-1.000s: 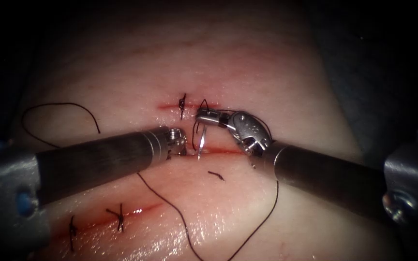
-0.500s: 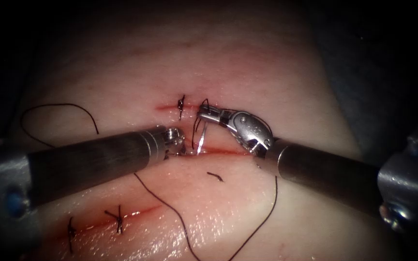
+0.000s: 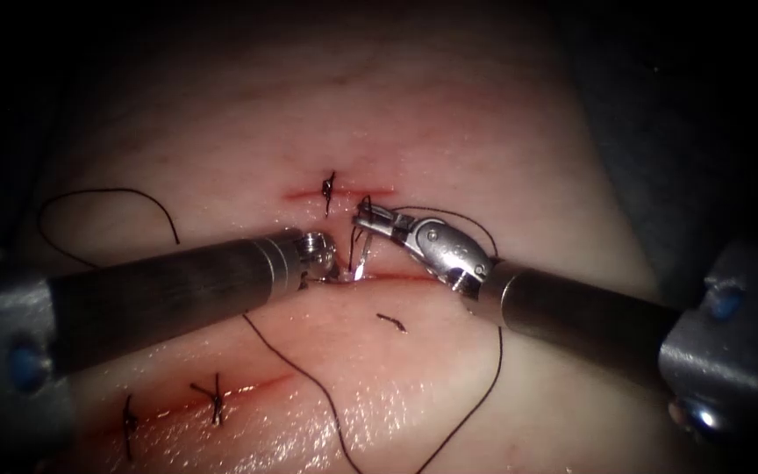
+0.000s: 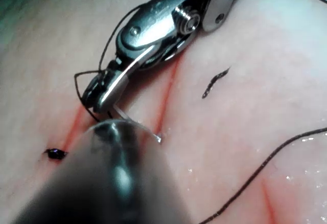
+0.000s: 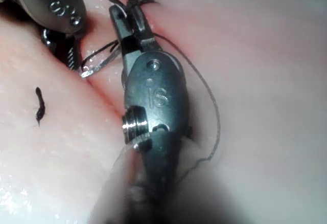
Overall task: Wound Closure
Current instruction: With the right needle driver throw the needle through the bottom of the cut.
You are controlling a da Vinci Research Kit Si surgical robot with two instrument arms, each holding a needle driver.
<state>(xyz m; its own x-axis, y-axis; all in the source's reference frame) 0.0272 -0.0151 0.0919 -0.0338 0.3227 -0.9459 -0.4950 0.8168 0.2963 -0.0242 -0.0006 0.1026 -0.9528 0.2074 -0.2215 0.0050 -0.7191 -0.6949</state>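
Note:
The tissue [image 3: 484,149] bears three cuts. At the left end of the middle cut [image 3: 401,277], my right tool [image 3: 364,216] is shut on the curved needle [image 3: 362,254] near its rear end. The needle hangs steeply down, and its point meets the tissue at the cut's edge. How deep it sits is hidden. The left tool [image 3: 325,274] presses on the tissue just left of that point. Dark thread [image 3: 309,377] trails from the needle, loops round the right tool and runs off below. The needle [image 5: 99,63] lies between the right tool [image 5: 126,6] and the left tool [image 5: 64,55].
A tied stitch [image 3: 330,189] crosses the upper cut [image 3: 309,193]. Two stitches [image 3: 217,395] close the lower left cut. A cut end of thread [image 3: 390,320] lies below the middle cut. A thread loop [image 3: 107,195] curls at the left. Red fluid lines the cuts.
The right tool has turned its wrist while the needle's point has stayed at the middle cut beside the left tool. The left tool has hardly moved.

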